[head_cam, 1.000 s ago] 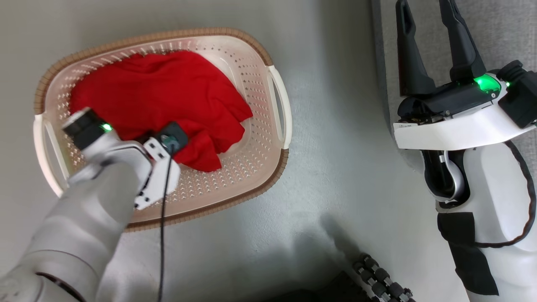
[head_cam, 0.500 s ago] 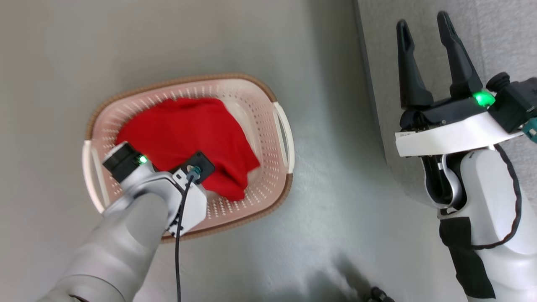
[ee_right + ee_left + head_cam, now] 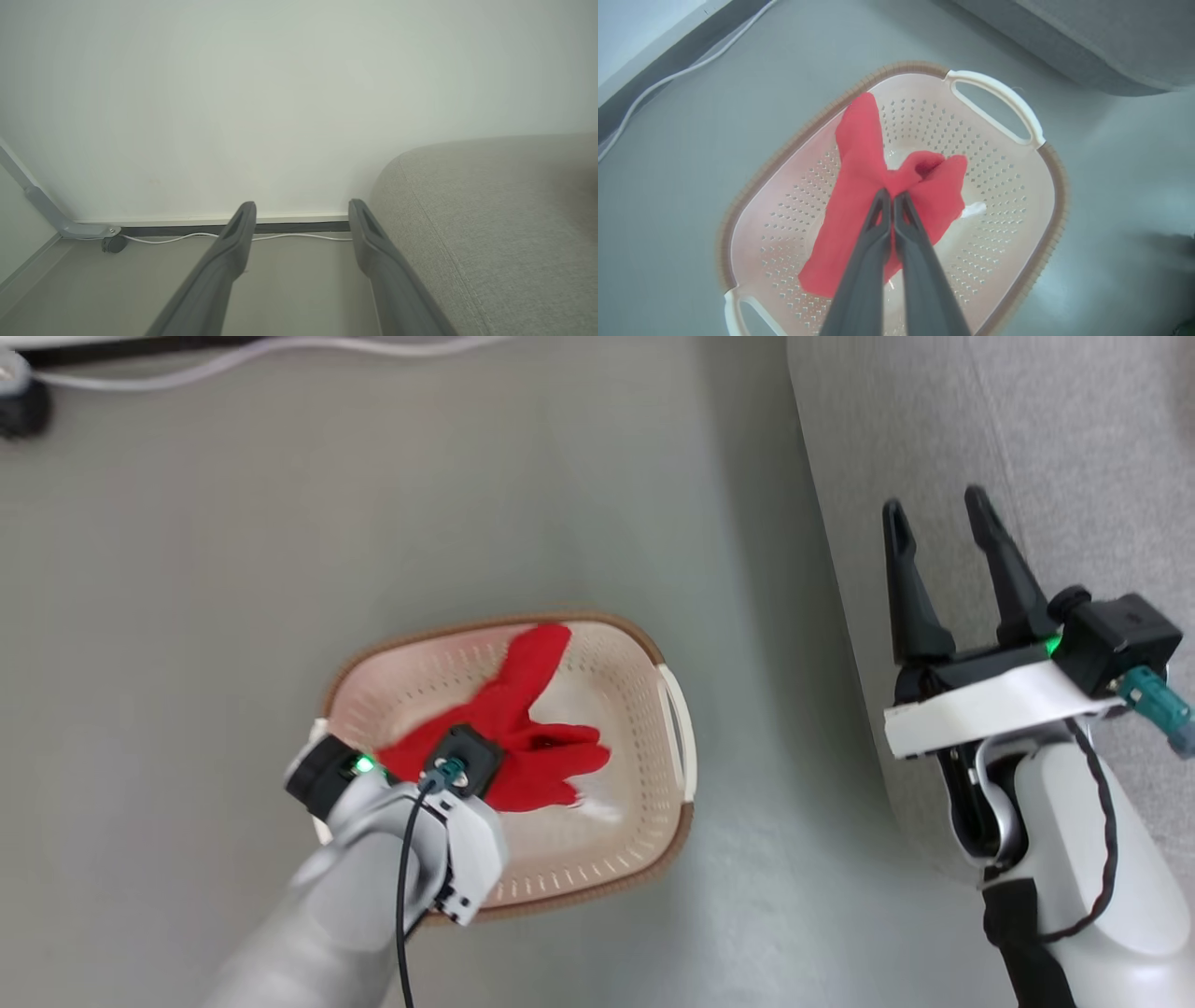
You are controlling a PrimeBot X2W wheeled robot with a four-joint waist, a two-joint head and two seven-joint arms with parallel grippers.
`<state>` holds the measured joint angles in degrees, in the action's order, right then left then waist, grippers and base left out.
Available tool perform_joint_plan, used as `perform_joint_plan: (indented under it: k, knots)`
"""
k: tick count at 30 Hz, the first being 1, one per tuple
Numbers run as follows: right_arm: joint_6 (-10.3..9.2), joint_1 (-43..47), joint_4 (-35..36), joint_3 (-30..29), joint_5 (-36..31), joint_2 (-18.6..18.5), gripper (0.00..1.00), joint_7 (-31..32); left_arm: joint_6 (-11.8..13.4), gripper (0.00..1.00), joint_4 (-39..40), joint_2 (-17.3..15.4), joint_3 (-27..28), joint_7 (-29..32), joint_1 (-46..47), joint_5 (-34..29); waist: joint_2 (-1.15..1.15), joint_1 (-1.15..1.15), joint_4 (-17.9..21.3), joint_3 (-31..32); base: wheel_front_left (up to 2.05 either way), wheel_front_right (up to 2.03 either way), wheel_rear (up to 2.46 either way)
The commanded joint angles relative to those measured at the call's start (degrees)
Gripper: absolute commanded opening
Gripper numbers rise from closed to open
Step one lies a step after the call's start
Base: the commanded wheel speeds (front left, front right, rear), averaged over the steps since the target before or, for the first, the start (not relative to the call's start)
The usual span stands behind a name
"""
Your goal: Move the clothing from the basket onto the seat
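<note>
The seat [image 3: 1027,448] carries no red cloth on the part in view, so I judge the transfer barely begun. The basket [image 3: 644,859] stands on the floor beside it. The clothing [image 3: 523,700] hangs into it, pinched by the clamped left claw [image 3: 892,196]. The right claw [image 3: 934,502] gapes wide, holding nothing.

Left arm: pale forearm [image 3: 317,924] reaches in from the near left, wrist [image 3: 392,807] tipped downward with a green light [image 3: 362,765] lit. The left gripper [image 3: 892,195] has its two dark fingers pressed together, pinching a fold of red cloth [image 3: 857,177] at the tips. Right arm: white forearm [image 3: 1074,868] rises at the near right, and the right gripper [image 3: 934,513] points to the far side, fingers spread wide apart.
</note>
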<state>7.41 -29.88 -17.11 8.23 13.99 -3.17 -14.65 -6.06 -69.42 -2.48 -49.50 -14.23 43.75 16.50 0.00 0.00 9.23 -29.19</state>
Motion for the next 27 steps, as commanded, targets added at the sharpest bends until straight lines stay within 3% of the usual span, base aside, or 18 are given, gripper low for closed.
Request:
perform_joint_plan:
  k: [1, 11, 18, 27]
  knots:
    - [0.08, 1.82, 0.76, 0.71, -0.35, 0.29, 1.0, -0.35, -0.27, 0.0, 2.36, -0.43, 1.4, -0.72, -1.64, 1.47, 0.0, 0.0, -2.24, 3.95, 0.0, 0.0, 0.0]
    - [0.08, 6.55, -2.55, -0.79, -1.46, 0.29, 1.0, -0.35, 3.3, 0.0, 15.26, -0.41, 2.61, -0.76, -6.59, 8.87, 0.0, 0.0, -5.76, 13.14, 0.0, 0.0, 0.0]
    - [0.08, 9.57, -4.22, -1.09, -1.44, -0.02, 1.0, -0.35, 5.57, 0.0, 21.48, -0.41, 7.12, -0.76, -9.13, 11.05, 0.0, 0.0, -6.93, 18.21, 0.0, 0.0, 0.0]
    - [0.08, 13.33, -5.68, -0.93, -1.09, -0.22, 1.0, -0.35, 5.7, 0.0, 29.17, -0.4, 13.13, -0.76, -12.25, 10.46, 0.0, 0.0, -8.22, 23.28, 0.0, 0.0, 0.0]
